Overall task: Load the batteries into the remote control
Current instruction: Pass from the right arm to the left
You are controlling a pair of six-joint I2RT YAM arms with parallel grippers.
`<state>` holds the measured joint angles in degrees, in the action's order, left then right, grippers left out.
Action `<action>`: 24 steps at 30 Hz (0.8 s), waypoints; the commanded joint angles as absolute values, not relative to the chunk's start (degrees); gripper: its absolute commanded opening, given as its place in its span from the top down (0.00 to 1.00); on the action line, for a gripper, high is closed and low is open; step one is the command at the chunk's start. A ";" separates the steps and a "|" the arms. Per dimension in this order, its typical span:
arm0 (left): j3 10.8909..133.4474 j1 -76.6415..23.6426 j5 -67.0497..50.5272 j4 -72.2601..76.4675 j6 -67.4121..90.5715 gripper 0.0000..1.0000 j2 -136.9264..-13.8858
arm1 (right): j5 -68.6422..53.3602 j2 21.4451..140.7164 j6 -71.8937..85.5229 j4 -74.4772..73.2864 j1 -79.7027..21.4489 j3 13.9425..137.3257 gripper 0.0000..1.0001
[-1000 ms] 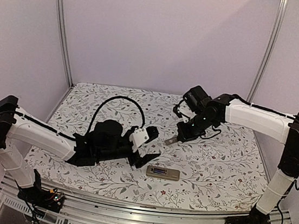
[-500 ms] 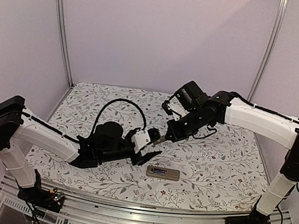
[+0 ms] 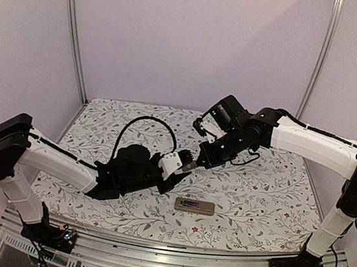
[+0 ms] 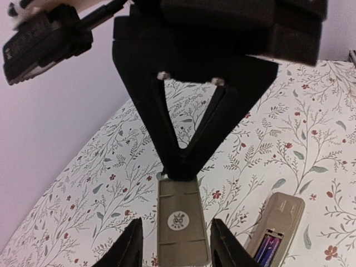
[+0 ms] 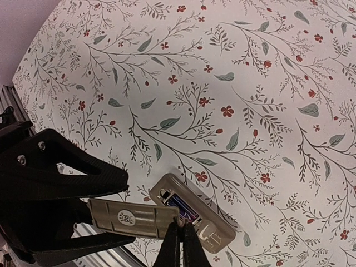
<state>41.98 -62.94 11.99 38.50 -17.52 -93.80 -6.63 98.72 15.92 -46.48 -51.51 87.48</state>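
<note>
Left tool (image 4: 177,246) has narrowed around flat tan cover (image 4: 179,219).

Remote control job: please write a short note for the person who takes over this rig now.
The left gripper is open, its fingers on either side of the battery cover, not clamped.
The right gripper is shut on the cover's end and holds it above the table.
The remote control lies on the table, back up, compartment open; a battery shows inside, the count unclear.
Left: hand over the cover and fit it.
</note>
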 commanded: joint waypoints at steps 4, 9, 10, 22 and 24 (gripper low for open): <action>43.70 -62.63 13.84 36.61 -17.25 0.63 -95.05 | -6.50 97.01 16.52 -46.08 -52.12 88.77 1.00; 43.52 -62.63 13.92 36.74 -16.91 0.70 -95.06 | -6.50 97.28 16.44 -45.85 -52.12 88.77 1.00; 43.51 -62.61 13.96 36.74 -16.92 0.74 -95.07 | -6.50 97.29 16.36 -45.80 -52.12 88.77 1.00; 42.78 -62.58 13.89 37.16 -15.63 0.86 -92.88 | -5.79 96.44 16.26 -44.71 -52.12 89.38 0.71; 42.28 -62.64 13.31 37.95 -14.94 0.86 -91.55 | -5.65 94.64 15.40 -43.56 -52.14 89.49 0.59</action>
